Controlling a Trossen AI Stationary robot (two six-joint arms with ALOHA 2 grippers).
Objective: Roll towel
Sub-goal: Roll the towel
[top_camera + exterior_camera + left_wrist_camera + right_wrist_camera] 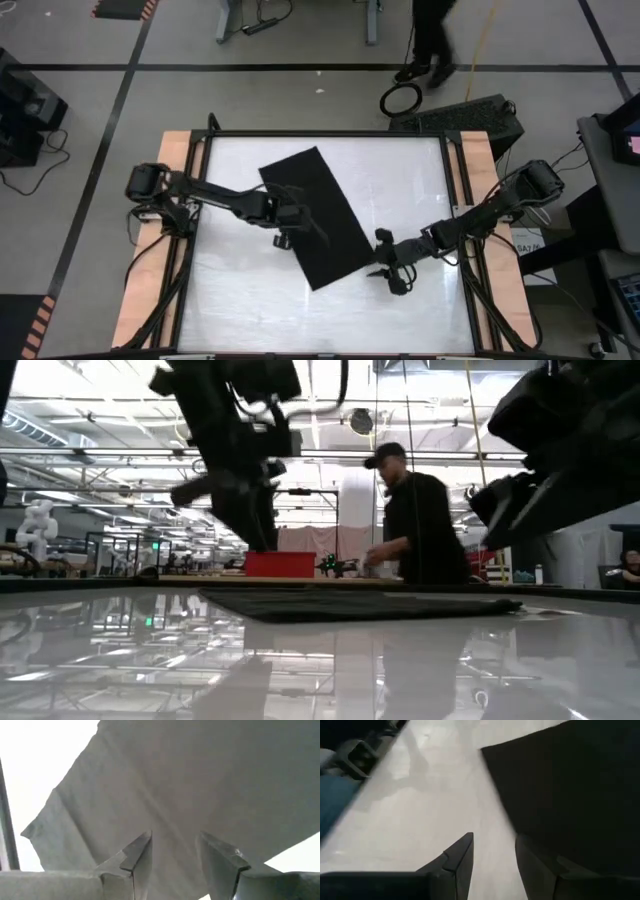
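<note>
From above, the black towel (320, 215) lies flat and slantwise on the white desk (420, 180). The left end effector (290, 228) sits over its left edge, and the right end effector (385, 268) is beside its lower right corner.

At desk height, a person (415, 520) stands behind.

In both wrist views, each arm's fingers stand narrowly apart, holding nothing.

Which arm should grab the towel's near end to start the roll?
Probably right. The right end effector is open beside the towel at its near corner; the left end effector, also open, is over the long edge mid-length.
</note>
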